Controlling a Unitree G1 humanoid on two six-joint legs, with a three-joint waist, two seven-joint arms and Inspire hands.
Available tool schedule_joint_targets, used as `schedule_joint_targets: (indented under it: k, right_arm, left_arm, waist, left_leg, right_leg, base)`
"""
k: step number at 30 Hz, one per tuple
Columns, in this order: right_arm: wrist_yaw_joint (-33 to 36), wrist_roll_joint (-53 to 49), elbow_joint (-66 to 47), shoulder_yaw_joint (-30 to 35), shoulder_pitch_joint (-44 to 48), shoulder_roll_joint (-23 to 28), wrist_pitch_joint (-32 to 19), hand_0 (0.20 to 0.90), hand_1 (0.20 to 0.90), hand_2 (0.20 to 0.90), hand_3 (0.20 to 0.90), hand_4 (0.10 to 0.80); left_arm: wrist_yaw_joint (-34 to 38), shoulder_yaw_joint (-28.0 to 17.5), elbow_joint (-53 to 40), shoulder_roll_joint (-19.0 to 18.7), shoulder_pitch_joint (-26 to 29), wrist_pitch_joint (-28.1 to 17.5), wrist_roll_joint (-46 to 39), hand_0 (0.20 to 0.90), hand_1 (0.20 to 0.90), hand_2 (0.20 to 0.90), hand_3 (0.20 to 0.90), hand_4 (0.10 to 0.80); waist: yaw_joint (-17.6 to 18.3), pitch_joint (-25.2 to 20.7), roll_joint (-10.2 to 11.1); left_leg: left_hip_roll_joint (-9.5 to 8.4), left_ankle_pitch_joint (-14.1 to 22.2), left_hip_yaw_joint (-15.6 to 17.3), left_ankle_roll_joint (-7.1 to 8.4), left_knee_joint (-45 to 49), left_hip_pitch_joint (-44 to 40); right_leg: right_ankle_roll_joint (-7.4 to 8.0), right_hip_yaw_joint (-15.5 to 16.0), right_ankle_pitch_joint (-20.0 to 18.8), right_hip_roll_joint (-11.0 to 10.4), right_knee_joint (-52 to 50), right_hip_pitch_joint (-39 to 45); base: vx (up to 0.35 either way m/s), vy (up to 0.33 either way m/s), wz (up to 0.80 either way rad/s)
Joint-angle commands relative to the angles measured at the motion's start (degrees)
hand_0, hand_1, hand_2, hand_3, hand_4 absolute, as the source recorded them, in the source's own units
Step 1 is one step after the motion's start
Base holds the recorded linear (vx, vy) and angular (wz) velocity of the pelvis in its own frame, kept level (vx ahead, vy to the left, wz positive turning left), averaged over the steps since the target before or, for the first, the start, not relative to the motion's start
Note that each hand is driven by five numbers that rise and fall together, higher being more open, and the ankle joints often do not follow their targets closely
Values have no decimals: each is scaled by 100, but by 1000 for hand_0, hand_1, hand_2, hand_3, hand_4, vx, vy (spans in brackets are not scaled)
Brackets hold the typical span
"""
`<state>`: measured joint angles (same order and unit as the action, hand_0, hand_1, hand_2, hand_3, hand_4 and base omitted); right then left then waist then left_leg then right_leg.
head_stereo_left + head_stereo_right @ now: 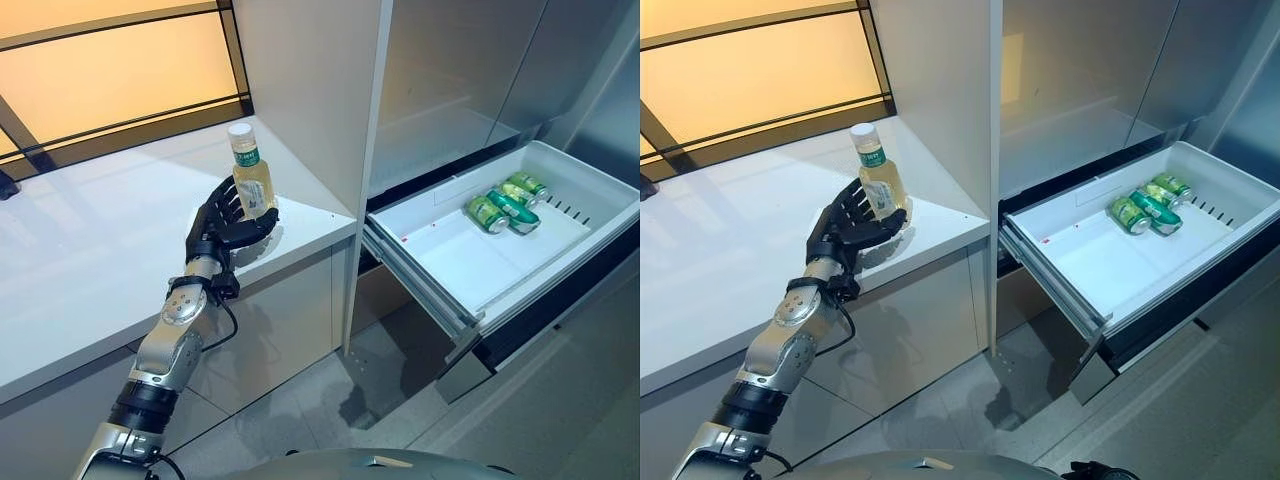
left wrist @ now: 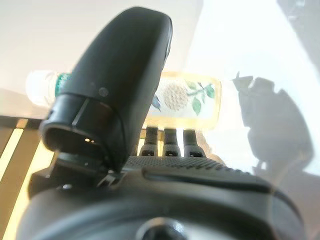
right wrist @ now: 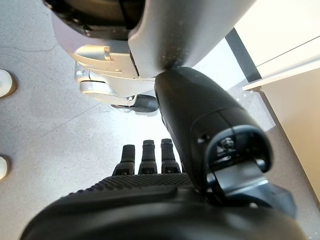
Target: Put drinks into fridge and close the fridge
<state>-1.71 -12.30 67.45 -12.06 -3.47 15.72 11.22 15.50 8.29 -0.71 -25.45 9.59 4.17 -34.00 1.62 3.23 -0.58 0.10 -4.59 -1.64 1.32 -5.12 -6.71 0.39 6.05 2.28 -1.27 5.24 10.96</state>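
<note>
Eye views: left hand (image 1: 232,226) with fingers (image 1: 845,215) open at upright bottle (image 1: 251,178) on white counter (image 1: 90,250), fridge drawer (image 1: 470,265) pulled open, green cans (image 1: 508,207) lying inside; left wrist view: thumb across bottle (image 2: 187,101); right wrist view: right hand (image 3: 165,200) over floor (image 3: 45,125), fingers (image 3: 150,156) straight, empty.

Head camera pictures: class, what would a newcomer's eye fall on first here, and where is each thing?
First, the left hand open at an upright bottle of yellowish drink with a white cap, at the white counter's right end. Next, the open white fridge drawer lower right, with green cans lying together at its far end.
</note>
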Motion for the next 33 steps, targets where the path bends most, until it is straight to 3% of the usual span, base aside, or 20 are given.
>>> schedule_joint_targets:
  k: [1, 33]
  right_arm:
    - [-90, -124, -41, -232, 231, -200, 19, 900, 900, 900, 900, 800]
    - [-207, -13, 131, -375, 240, -140, -72, 900, 900, 900, 900, 800]
  left_arm:
    - [84, -64, 18, -84, 1276, -468, 225, 900, 900, 900, 900, 800]
    - [536, -174, 1182, -202, 2255, -645, -147, 900, 900, 900, 900, 800]
  waist:
    - [-12, -114, 55]
    - [205, -236, 16]
  left_leg:
    - [-224, 704, -57, -203, 12, -165]
    - [-199, 754, 60, -170, 12, -238]
  right_leg:
    - [356, -157, -170, 4, -126, -304]
    - [369, -281, -132, 16, -148, -301]
  base:
    - [3, 1, -5]
    - [4, 0, -2]
